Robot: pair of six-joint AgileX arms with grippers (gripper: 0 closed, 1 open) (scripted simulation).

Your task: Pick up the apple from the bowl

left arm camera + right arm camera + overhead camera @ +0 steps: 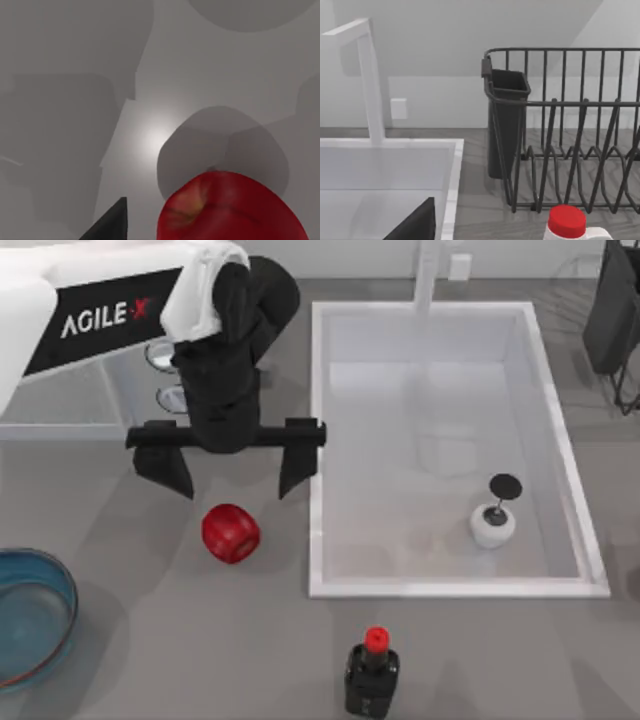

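The red apple (230, 533) lies on the grey table, left of the sink and outside the bowl. The blue bowl (66, 592), with its reddish-brown rim, sits at the table's front left corner with nothing in it. My left gripper (235, 490) hangs open just behind and above the apple, its fingers spread wider than the fruit. In the left wrist view the apple (235, 212) looms close, beside one dark fingertip (111, 226). A dark part of my right gripper (415, 225) shows near the sink's rim.
The white sink (318, 440) stands right of the apple, holding a small white stopper-like object (493, 523). A dark bottle with a red cap (372, 675) stands at the front. A black dish rack (570, 130), a faucet (372, 85) and a red-capped white bottle (567, 222) are near the right arm.
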